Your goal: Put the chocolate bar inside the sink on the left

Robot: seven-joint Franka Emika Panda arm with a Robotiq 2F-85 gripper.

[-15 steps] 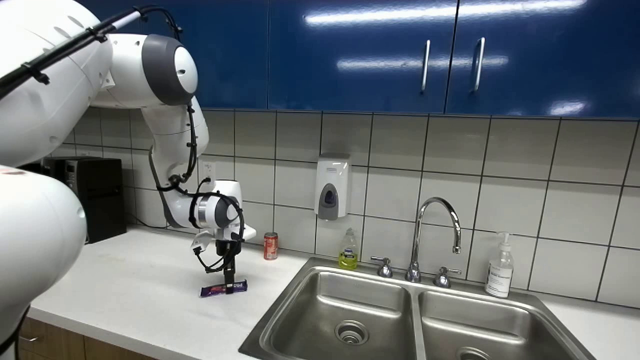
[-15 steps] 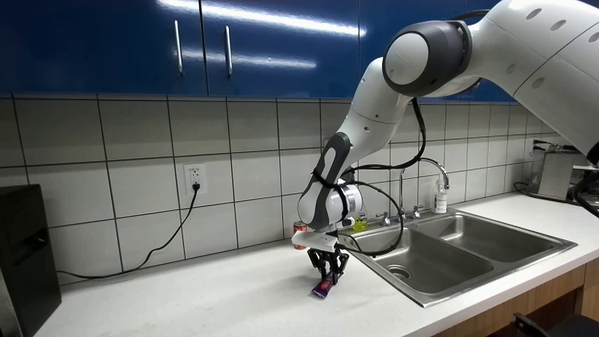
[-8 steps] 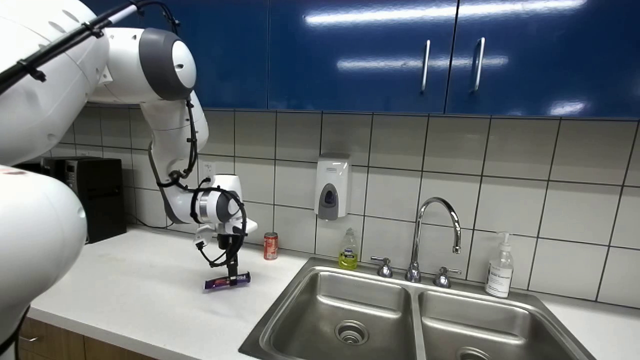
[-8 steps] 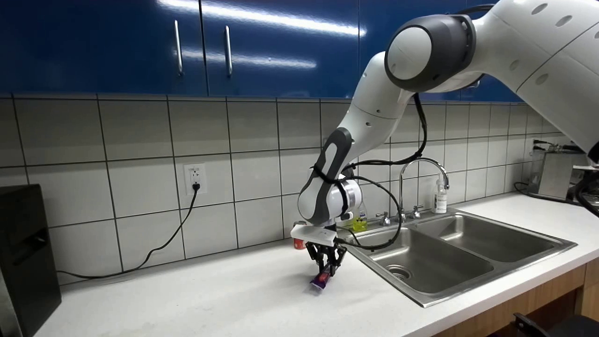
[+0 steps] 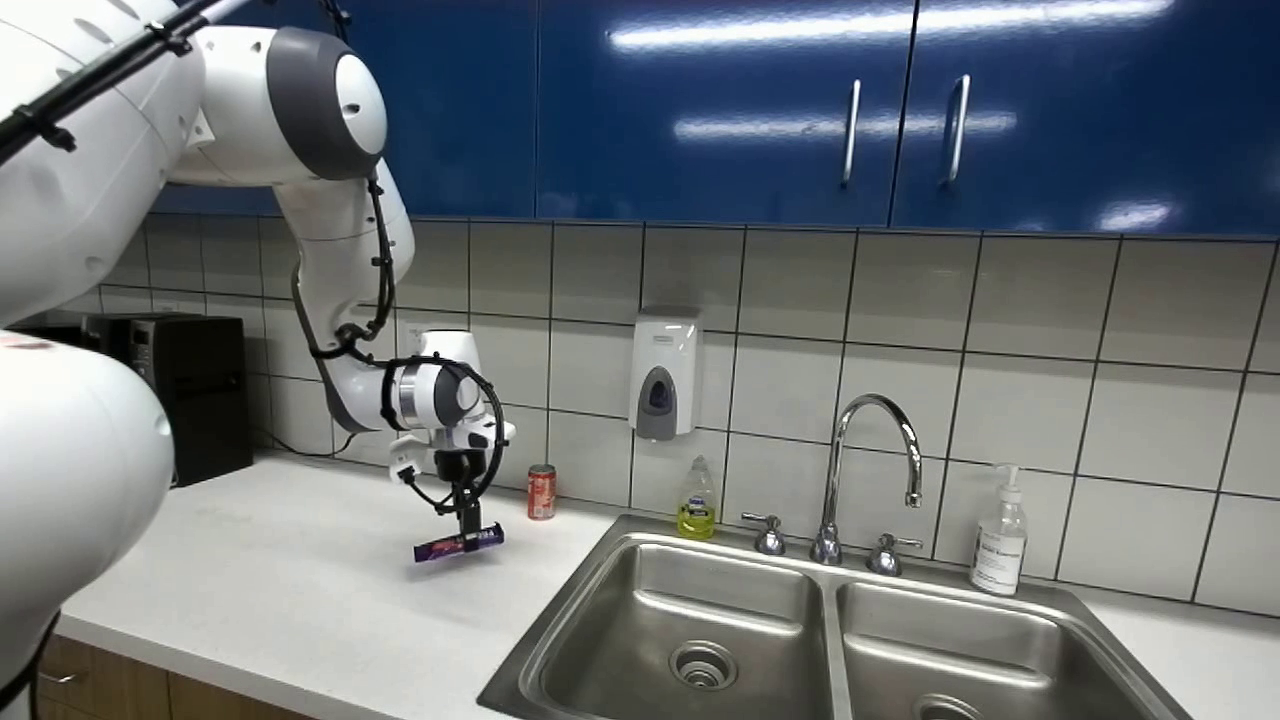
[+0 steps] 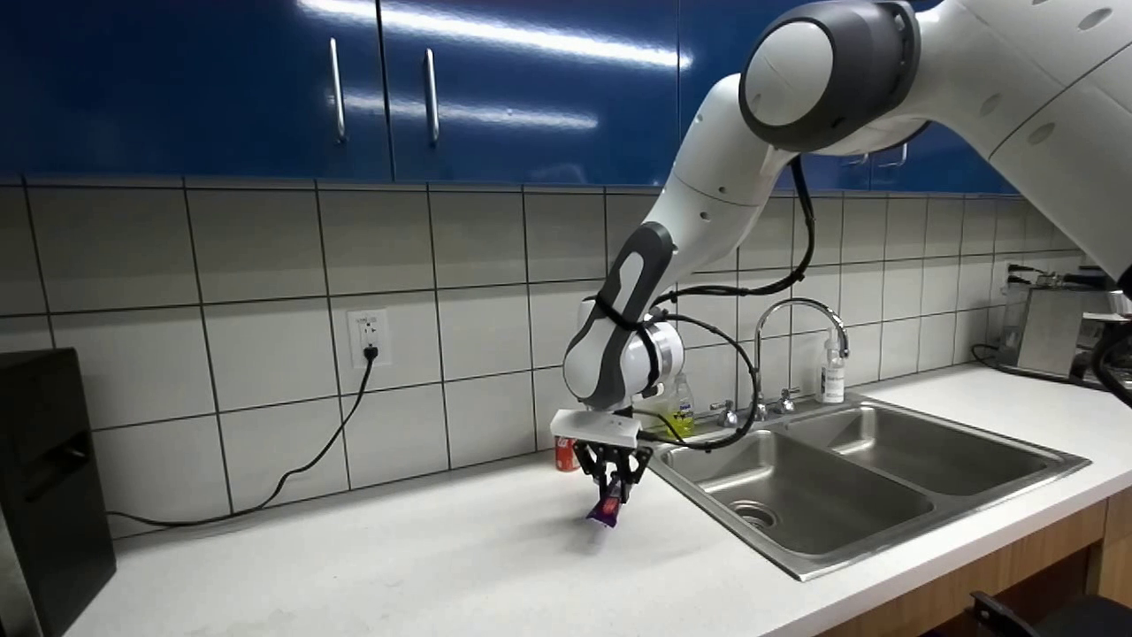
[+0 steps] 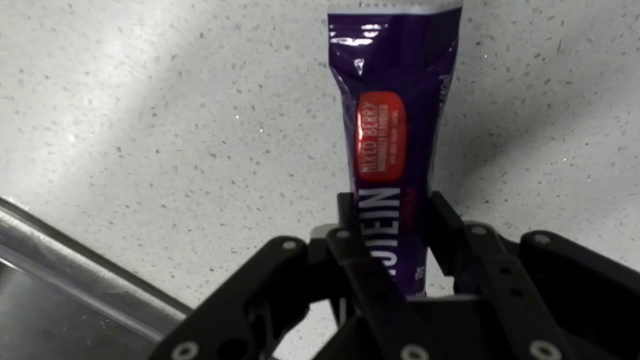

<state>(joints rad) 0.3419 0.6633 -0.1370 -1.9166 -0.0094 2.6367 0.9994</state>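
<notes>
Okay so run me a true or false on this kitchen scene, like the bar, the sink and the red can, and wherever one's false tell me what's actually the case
1. The end effector is closed on the wrapped bar. True.
2. The left basin has a round drain. True.
3. The bar rests in the left basin. False: it is held above the counter.
4. The red can stands upright. True.
5. The can touches the bar. False: they are apart.
6. The bar is plain yellow. False: it is dark purple with a red patch reading Mixed Berry.
</notes>
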